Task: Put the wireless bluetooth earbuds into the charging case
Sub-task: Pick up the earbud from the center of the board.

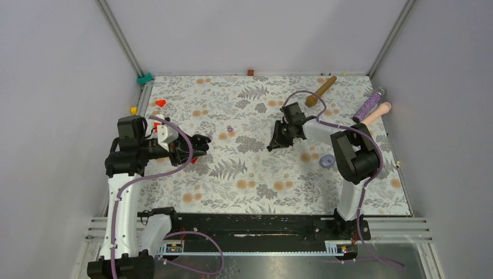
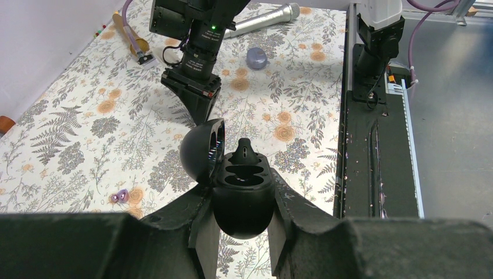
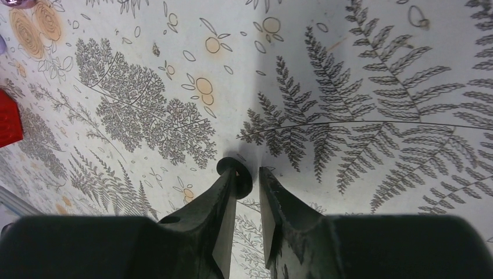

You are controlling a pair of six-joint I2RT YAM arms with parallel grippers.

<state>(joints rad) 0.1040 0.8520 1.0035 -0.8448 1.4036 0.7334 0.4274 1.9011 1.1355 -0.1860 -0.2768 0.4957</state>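
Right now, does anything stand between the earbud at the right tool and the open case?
Nothing visible does. Between the black earbud at the right tool and the case lies only tablecloth with one small purple earbud; the lid is swung aside.

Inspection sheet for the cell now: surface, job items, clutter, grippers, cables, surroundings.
Surface: floral mat, flat, no spills seen.
Job's things: open charging case, what looks like a seated black earbud in it; black earbud loose on mat at right gripper's fingertips; purple earbud loose on mat.
Clutter: lavender case, wooden stick, microphone, red tray.
Grippers: left gripper shut on charging case; right gripper slightly open at black earbud, not gripping it.
Cables: purple cables along both arms, no snag seen.
Surroundings: grey walls, nothing else seen.
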